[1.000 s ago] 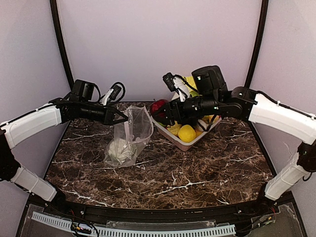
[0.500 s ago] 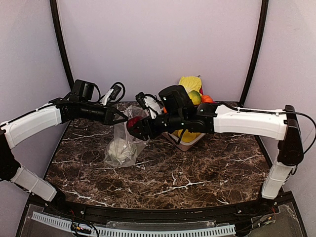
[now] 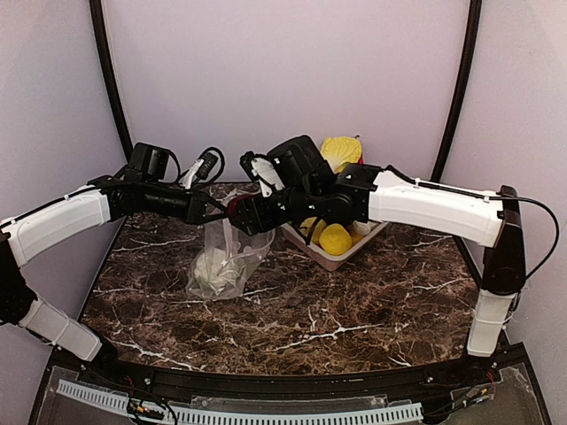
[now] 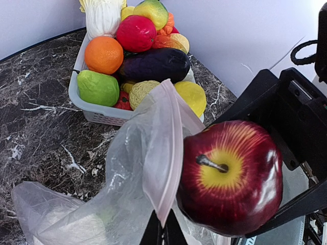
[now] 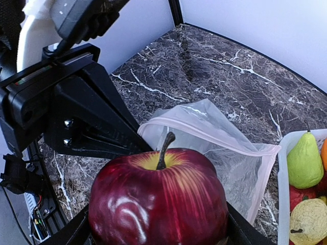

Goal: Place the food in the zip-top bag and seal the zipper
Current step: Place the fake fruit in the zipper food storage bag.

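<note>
At the near edge, we see the dark marble table (image 3: 354, 310), veined with white. Farther in on the left, the zip-top bag (image 3: 232, 252) slumps on it with the white cauliflower (image 3: 211, 266) at its bottom. Above that, the left gripper (image 4: 163, 236) is pinched narrow on the bag's mouth edge, holding the pale-pink zipper (image 4: 164, 173) up. The right gripper (image 3: 241, 216) is clamped around a dark red apple (image 5: 158, 201), right at the bag's mouth. Beyond, a pale basket (image 3: 332, 260) holds the yellow lemon (image 3: 335, 239) and other toy produce. Behind it are lilac walls (image 3: 283, 80) and 2 black posts (image 3: 110, 80). Only the left wrist view shows us the basket's orange (image 4: 104, 54) and aubergine (image 4: 156, 64). The right wrist view shows us the mouth open just beyond the apple.
</note>
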